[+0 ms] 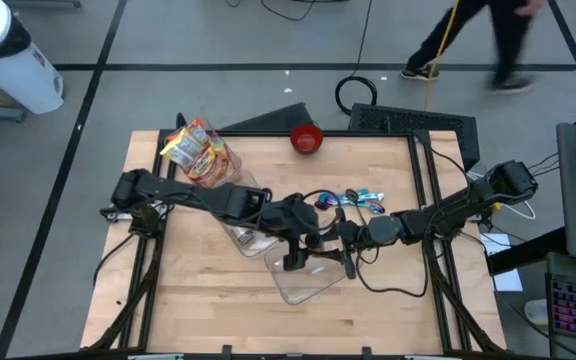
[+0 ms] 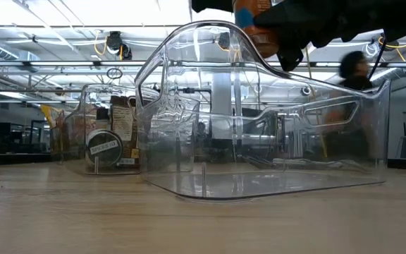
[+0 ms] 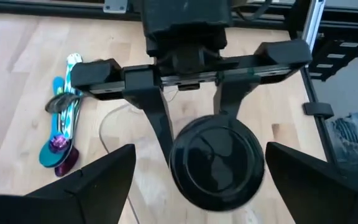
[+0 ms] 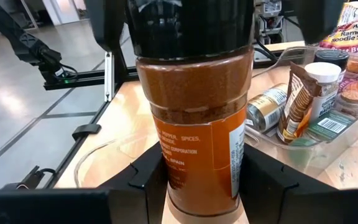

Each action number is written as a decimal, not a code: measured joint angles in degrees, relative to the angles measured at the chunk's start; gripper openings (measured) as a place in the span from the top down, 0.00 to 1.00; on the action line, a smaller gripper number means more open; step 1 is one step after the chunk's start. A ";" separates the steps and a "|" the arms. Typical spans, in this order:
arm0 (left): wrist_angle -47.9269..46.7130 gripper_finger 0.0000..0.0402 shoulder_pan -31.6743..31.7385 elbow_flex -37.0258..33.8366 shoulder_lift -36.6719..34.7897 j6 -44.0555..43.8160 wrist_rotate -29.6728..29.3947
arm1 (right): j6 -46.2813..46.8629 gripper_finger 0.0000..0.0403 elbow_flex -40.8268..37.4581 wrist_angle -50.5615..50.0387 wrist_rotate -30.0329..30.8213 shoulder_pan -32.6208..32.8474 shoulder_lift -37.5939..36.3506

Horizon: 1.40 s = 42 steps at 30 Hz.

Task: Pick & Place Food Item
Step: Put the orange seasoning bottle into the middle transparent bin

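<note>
Right hand pinching spice jar at lower body, held over clear bin mid-surface. Left hand spread wide right beside it. Jar looks rigid, slick, lightish; grip on label, not lid.

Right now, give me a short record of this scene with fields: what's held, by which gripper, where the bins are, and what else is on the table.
held item: spice jar, black lid, reddish-brown powder
holder: right gripper, shut on the jar, above the empty clear bin
left gripper: open, facing the jar's lid
stocked bin: clear, holds ramen packet, cans and jars, toward the table's far left
other items: red bowl at far edge; colourful spoons near centre
background: a person walking beyond the table
</note>
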 joint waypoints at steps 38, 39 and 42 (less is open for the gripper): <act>-14.50 0.48 -2.76 -0.05 -13.19 -7.32 -17.73 | -2.47 0.30 -0.07 -1.60 -0.35 0.44 -8.71; -15.73 0.48 -3.11 -0.09 -13.26 -8.20 -18.13 | -2.49 0.29 -0.15 -2.06 0.00 0.48 -9.06; -19.33 0.48 -3.70 -0.07 -13.41 -11.46 -18.79 | -2.55 0.28 -0.83 -3.32 -0.25 0.57 -9.75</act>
